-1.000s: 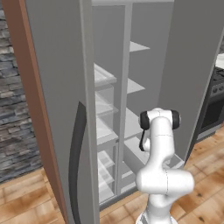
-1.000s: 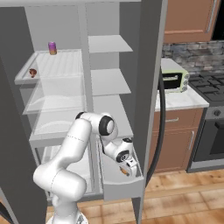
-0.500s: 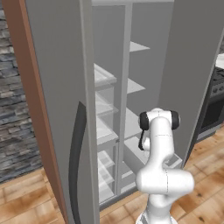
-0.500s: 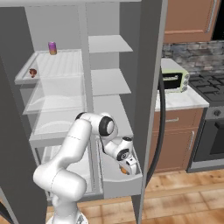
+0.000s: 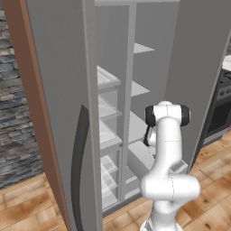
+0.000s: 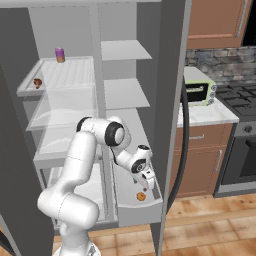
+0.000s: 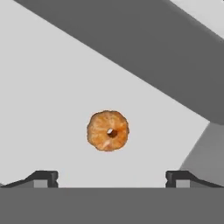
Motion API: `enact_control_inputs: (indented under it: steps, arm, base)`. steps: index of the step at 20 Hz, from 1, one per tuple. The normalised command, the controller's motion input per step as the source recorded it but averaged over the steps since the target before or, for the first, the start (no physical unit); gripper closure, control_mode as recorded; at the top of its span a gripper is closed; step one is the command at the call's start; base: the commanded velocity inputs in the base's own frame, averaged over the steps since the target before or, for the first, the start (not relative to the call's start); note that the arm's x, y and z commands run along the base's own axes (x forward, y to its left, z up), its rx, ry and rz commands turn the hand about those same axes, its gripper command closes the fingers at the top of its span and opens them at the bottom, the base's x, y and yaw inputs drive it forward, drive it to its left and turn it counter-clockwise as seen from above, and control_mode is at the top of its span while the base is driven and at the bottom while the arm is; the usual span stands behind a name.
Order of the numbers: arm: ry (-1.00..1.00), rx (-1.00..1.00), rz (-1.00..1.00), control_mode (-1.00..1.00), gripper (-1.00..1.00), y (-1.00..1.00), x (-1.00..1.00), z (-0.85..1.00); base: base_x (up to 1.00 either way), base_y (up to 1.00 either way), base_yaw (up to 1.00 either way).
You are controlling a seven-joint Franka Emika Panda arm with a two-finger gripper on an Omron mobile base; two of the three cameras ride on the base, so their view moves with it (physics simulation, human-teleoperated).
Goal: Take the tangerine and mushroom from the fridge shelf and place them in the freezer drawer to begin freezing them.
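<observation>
The tangerine [image 6: 141,196] lies on the floor of the pulled-out freezer drawer [image 6: 145,212], near its front wall; the hand view looks straight down on the tangerine [image 7: 108,130]. My gripper [image 6: 148,184] hangs just above the fruit, open, with its fingertips [image 7: 42,176] wide apart and nothing between them [image 7: 111,177]. The mushroom [image 6: 37,82] rests near the left front edge of the upper fridge shelf [image 6: 70,75], far up and left of the gripper.
A purple can [image 6: 60,55] stands at the back of the same shelf. Translucent shelves [image 6: 65,112] sit below it. The open fridge door [image 5: 58,113] stands at the left; a door edge [image 6: 172,100] borders the drawer on the right. A toaster oven [image 6: 197,92] sits on the counter.
The gripper has opened and let go of the tangerine, which now lies in the drawer. The hand has risen slightly above it.
</observation>
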Motion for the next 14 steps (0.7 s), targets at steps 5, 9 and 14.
enact_control_inputs:
  steps: [5, 9, 14]
  arm:
    - [-0.16, -0.01, 0.0, -1.0, -1.0, 0.16, -0.62, 1.0]
    - [-0.2, -0.03, 0.0, -1.0, -1.0, 0.21, -0.81, 1.0]
    - [-0.23, -0.07, 0.0, -1.0, -1.0, 0.32, -0.89, 1.0]
  base:
    - [0.0, 0.0, 0.0]
    - [0.0, 0.0, 0.0]
    - [0.0, 0.0, 0.0]
